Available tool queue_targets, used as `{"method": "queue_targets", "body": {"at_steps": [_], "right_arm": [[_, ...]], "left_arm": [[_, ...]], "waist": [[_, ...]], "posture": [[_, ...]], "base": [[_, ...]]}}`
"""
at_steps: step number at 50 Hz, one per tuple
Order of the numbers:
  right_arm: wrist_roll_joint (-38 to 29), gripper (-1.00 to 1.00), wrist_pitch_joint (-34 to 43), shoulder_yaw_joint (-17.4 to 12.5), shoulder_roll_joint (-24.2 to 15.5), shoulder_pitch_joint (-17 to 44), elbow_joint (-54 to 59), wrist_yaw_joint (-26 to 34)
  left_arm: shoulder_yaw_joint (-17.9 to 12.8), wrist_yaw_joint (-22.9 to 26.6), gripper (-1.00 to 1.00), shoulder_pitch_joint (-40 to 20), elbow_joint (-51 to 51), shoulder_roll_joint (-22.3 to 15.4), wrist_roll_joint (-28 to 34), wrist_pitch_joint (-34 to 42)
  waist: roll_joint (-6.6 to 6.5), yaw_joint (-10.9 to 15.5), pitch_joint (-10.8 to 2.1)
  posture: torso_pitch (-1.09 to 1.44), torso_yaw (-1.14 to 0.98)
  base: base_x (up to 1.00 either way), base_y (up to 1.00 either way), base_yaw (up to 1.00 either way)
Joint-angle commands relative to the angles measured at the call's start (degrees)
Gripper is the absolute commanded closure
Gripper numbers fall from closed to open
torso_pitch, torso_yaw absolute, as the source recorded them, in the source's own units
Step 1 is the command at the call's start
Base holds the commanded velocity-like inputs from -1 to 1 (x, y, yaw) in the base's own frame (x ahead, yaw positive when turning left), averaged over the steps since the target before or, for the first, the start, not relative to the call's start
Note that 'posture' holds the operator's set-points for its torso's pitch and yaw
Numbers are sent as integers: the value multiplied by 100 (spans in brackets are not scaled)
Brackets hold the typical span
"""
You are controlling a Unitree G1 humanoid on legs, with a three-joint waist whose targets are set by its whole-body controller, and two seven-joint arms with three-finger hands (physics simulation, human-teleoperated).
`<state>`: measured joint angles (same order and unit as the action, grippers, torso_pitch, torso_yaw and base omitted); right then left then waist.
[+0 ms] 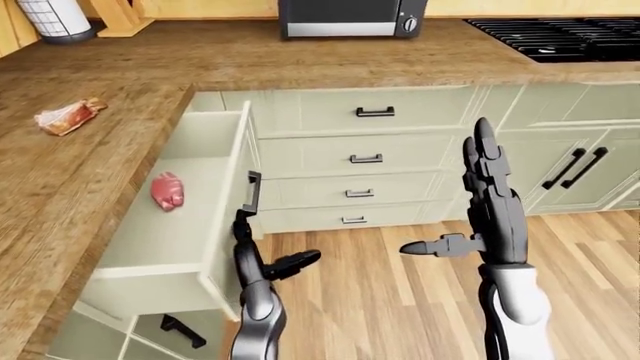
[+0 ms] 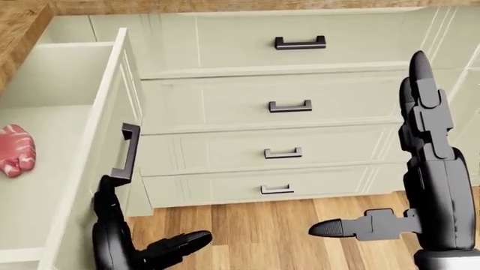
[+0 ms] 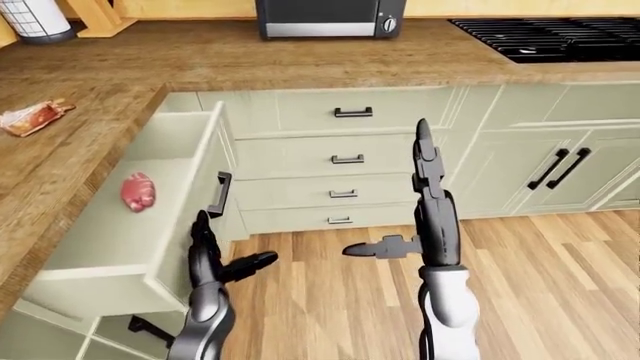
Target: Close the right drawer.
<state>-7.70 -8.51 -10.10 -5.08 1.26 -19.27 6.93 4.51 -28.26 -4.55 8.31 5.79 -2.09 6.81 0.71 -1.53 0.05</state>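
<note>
The left hand (image 1: 262, 259) stands upright with its fingers spread, the long fingers against the face of the drawer (image 1: 190, 217) just below the black handle (image 2: 128, 152) and the thumb stuck out toward the view's right. It grips nothing. The right hand (image 1: 487, 202) is raised well apart from it in mid-air, fingers straight up and pressed together, thumb pointing left, holding nothing.

The drawer is pulled far out from the cabinet on the left of the eye views, under the wooden tabletop (image 1: 90, 157). Its pale interior holds one pink piece of raw meat (image 1: 168, 190) lying flat on the bottom, away from the walls.

Beyond the hands a run of pale green cabinets fills the middle: a stack of four shut drawers (image 1: 365, 157) with dark handles, and doors (image 1: 575, 169) with long black pulls at the right. Below lies a light plank floor (image 1: 400, 285).

On the tabletop a wrapped packet (image 1: 68, 116) sits at the left; a microwave (image 1: 350, 16) stands at the top, a black stove (image 1: 560, 34) at the top right, a white canister (image 1: 55, 16) at the top left.
</note>
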Motion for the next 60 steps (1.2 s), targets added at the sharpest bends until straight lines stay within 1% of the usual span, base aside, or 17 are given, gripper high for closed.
{"method": "queue_targets", "body": {"at_steps": [1, 7, 17, 26, 32, 39, 60], "right_arm": [[22, -100, -148, -15, -29, 110, -208, -30], [18, -100, -139, -15, -34, 124, -200, -31], [9, -100, -169, -7, -34, 131, -158, -41], [2, -100, -167, 3, -28, 124, -162, -45], [3, -100, -178, 6, -30, 128, -135, -46], [21, -100, -177, -6, -37, 148, -117, -51], [15, -100, -197, -3, -41, 141, -99, -41]], "left_arm": [[-282, -431, -100, -38, -71, -36, -60, 46], [-353, -703, -100, -139, 18, -61, -72, 110], [-414, -867, -100, -259, 201, -101, -71, 74], [-640, -1124, -100, -509, 513, -215, -138, -12], [-671, -1224, -100, -564, 570, -244, -174, -6], [-817, -1454, -100, -716, 707, -327, -258, 59], [-965, -1685, -100, -903, 918, -486, -379, 43]], "waist": [[27, 49, -62], [19, 33, -79], [13, 33, -108], [4, 47, -121], [-8, 49, -127], [-12, 54, -135], [-24, 57, -130]], "posture": [[0, 0], [0, 0], [0, 0], [0, 0], [0, 0], [0, 0], [0, 0]], "base": [[0, 0, 0], [0, 0, 0], [0, 0, 0], [0, 0, 0], [0, 0, 0], [0, 0, 0], [0, 0, 0]]}}
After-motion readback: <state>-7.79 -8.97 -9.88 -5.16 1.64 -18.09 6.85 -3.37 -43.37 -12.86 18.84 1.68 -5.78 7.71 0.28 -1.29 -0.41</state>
